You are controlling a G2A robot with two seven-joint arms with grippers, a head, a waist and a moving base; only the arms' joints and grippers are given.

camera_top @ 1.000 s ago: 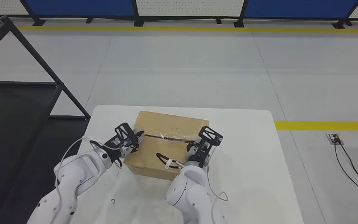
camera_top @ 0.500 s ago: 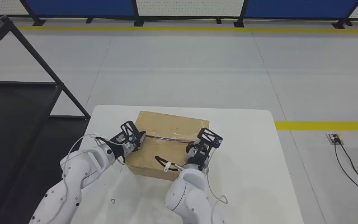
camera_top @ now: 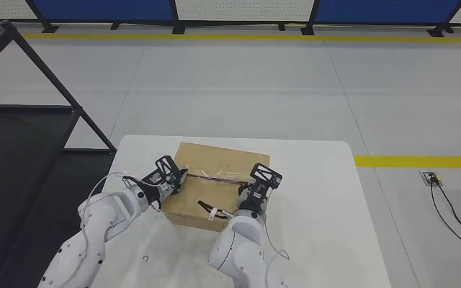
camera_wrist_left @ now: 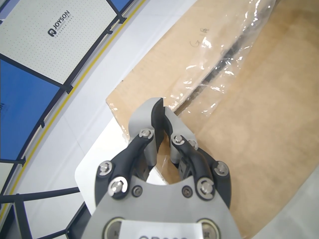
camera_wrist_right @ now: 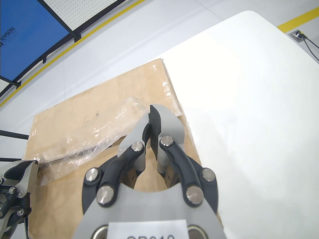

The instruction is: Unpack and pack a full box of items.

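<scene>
White and round-cornered, the surface [camera_top: 317, 216] is set on a grey floor, with blue panels behind. A cardboard box [camera_top: 220, 160] is placed on its left-centre part, toward the far edge, with the flaps down. A strip of clear tape [camera_wrist_left: 224, 58] is stuck along the centre seam, wrinkled and partly lifted.

The left tool [camera_wrist_left: 160, 105] is held at the seam's left end, right at the box's edge, with its pads pressed together. The right tool [camera_wrist_right: 152, 115] is held at the seam's other end, likewise closed, and crumpled film is seen against its tip. Whether any film is actually pinched by either tool cannot be told.

The step in hand is judged to be stripping the tape, so unpacking is not yet begun. For this to be done well, a loose end should be pinched firmly and drawn low along the seam, not straight up. The box should be steadied at the opposite end so that it is not dragged. A slow, even pull is advised, since thin film is easily torn.
</scene>
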